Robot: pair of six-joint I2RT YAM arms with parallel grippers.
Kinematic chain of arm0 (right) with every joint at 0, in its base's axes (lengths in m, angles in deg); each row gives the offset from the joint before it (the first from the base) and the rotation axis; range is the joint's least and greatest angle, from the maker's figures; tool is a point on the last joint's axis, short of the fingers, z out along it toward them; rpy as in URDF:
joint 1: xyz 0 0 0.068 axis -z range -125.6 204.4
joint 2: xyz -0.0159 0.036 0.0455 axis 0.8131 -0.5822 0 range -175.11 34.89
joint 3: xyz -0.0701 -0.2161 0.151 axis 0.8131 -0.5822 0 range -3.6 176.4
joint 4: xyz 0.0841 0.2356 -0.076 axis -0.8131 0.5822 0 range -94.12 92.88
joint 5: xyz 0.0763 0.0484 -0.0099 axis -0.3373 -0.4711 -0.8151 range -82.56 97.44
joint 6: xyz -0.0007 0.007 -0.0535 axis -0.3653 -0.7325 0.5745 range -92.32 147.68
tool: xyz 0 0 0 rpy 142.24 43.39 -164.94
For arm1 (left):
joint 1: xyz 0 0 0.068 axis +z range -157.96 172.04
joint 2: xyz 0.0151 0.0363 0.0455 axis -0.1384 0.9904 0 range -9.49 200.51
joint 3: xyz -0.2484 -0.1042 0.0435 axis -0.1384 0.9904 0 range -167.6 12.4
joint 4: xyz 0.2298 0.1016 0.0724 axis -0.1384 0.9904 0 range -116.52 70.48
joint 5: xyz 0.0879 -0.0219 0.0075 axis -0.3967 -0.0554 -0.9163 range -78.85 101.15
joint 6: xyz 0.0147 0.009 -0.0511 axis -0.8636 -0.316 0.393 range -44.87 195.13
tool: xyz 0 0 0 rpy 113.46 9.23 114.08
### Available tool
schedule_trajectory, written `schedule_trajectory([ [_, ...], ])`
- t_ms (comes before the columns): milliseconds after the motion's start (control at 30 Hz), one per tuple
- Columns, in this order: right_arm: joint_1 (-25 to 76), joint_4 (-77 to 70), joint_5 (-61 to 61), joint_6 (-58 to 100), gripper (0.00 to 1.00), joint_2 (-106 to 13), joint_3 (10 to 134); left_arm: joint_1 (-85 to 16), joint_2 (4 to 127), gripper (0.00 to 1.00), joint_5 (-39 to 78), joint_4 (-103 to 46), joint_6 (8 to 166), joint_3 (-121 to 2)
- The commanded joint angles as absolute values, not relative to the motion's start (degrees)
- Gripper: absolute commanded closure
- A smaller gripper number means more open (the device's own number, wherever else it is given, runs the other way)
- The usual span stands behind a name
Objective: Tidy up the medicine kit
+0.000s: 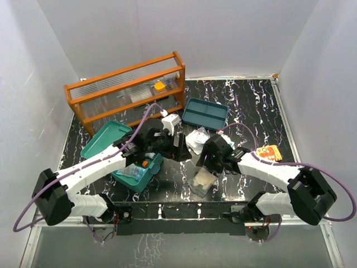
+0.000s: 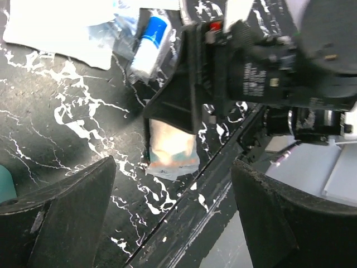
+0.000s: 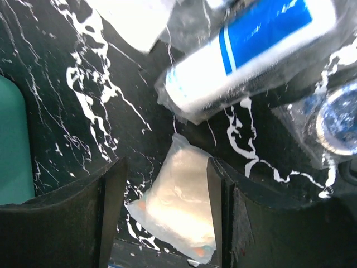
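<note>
Right gripper point(image 3: 167, 167): its jaws stand on either side of a clear packet point(image 3: 178, 206) that fills the gap, but I cannot tell whether they squeeze it. A bagged blue-and-white tube point(image 3: 245, 50) lies at the gripper's 1 o'clock. Left gripper point(image 2: 173, 167): its jaws are spread wide and hold nothing above the black marble table point(image 1: 251, 106). From above, the teal medicine kit point(image 1: 144, 181) sits open at the table's 8 o'clock, with its tray insert point(image 1: 205, 113) at 1 o'clock.

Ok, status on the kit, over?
Left claw open, empty. Right claw straddling clear pouch, grip unclear. Teal kit box open, tray insert out on table. Bagged blue-white tube close by pouch.
</note>
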State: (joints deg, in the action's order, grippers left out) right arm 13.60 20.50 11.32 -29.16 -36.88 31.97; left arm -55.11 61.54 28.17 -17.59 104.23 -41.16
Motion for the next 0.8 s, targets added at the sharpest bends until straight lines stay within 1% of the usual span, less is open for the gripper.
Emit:
schedule_trajectory([
  [0, 15.87, 19.49, 14.27, -24.96, 0.44, -33.57, 35.52, -57.14, 63.46, 0.18, 22.56, -16.42, 106.62, -41.39],
  [167, 16.42, 28.13, 25.13, -28.62, 0.42, -25.35, 35.04, -59.14, 67.04, 0.2, 23.02, -17.86, 106.86, -40.56],
  [267, 16.5, 32.22, 28.18, -31.76, 0.42, -20.94, 33.17, -61.41, 71.5, 0.23, 23.26, -17.59, 107.02, -42.13],
  [400, 16.57, 35.07, 25.13, -33.13, 0.43, -17.64, 30.67, -65.16, 76.84, 0.26, 23.0, -17.62, 107.84, -44.2],
  [467, 16.6, 36.26, 22.62, -33.26, 0.43, -16.39, 29.57, -66.4, 79.72, 0.3, 22.82, -17.61, 108.18, -44.88],
  [633, 16.54, 34.59, 16.76, -30.32, 0.5, -13.27, 26.03, -67.28, 85.3, 0.36, 21.98, -18.18, 108.97, -46.12],
  [767, 16.6, 30.75, 10.35, -25.48, 0.53, -11.64, 23.83, -67.31, 87.32, 0.4, 22.75, -18.68, 109.43, -46.98],
])
